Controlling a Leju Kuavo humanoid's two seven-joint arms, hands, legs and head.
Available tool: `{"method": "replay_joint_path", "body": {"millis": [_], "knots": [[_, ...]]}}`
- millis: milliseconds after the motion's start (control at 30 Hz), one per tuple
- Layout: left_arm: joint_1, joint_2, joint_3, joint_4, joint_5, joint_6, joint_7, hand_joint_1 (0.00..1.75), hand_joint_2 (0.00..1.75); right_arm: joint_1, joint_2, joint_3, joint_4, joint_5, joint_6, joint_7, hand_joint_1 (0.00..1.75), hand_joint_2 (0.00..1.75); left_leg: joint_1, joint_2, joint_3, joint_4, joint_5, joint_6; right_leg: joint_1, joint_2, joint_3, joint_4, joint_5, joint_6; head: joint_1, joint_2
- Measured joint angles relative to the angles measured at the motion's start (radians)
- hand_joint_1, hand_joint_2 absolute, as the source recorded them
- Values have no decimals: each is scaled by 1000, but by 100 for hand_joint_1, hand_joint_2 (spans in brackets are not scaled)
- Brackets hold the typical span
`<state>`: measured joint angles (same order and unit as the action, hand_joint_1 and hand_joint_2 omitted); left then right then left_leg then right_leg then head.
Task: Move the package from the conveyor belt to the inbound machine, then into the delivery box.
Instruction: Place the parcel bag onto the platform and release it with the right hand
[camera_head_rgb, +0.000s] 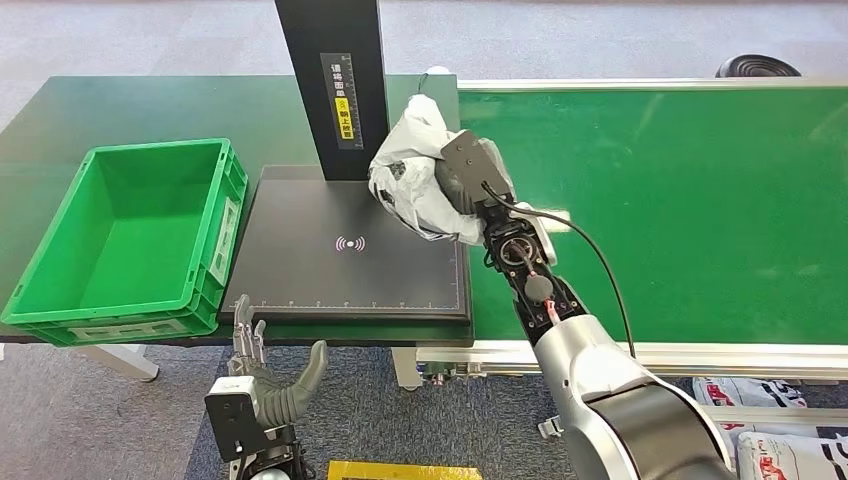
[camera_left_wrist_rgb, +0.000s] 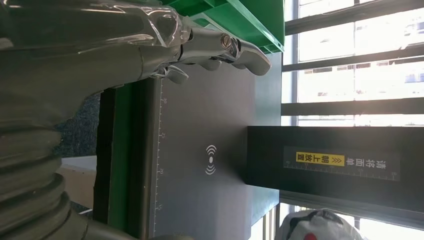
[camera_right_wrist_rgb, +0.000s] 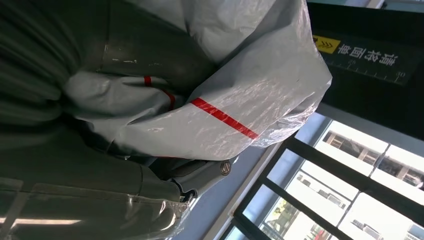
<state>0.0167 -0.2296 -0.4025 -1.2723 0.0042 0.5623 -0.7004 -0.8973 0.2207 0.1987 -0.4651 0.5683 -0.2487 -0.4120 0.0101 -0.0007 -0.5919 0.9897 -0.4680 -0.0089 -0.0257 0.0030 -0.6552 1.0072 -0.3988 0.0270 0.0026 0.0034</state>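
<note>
Left hand (camera_head_rgb: 268, 385) hangs spread; right hand (camera_head_rgb: 470, 180) grips the package (camera_head_rgb: 415, 170) (white, crinkled) across the platform from the bare green bin (camera_head_rgb: 60, 300).

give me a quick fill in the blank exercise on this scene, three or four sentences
1. The white package is held by the robot's ____ hand.
2. The green crate holds ____.
3. The black scanner platform lies between the crate and the green ____.
4. The left hand hangs below the table edge, holding ____.

Missing words: right; nothing; conveyor belt; nothing
</note>
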Motion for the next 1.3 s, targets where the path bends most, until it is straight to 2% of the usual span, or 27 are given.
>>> {"method": "replay_joint_path", "body": {"millis": [233,700,1000,1300], "knots": [[-4,-2,0,11,-6,-4,0,0,175,-1,37,26,25,5,1,22,175,175,0,0,0,0,0,0,0,0,0,0,0,0,0,0],[-7,-3,0,17,-12,-8,0,0,175,-4,53,40,49,14,1,48,175,175,0,0,0,0,0,0,0,0,0,0,0,0,0,0],[-17,-7,3,24,-14,-16,0,0,175,-4,90,68,71,33,-11,89,175,175,0,0,0,0,0,0,0,0,0,0,0,0,0,0],[-30,-16,16,36,-20,-25,0,0,175,-4,124,135,73,-7,-10,136,175,175,0,0,0,0,0,0,0,0,0,0,0,0,0,0]]}}
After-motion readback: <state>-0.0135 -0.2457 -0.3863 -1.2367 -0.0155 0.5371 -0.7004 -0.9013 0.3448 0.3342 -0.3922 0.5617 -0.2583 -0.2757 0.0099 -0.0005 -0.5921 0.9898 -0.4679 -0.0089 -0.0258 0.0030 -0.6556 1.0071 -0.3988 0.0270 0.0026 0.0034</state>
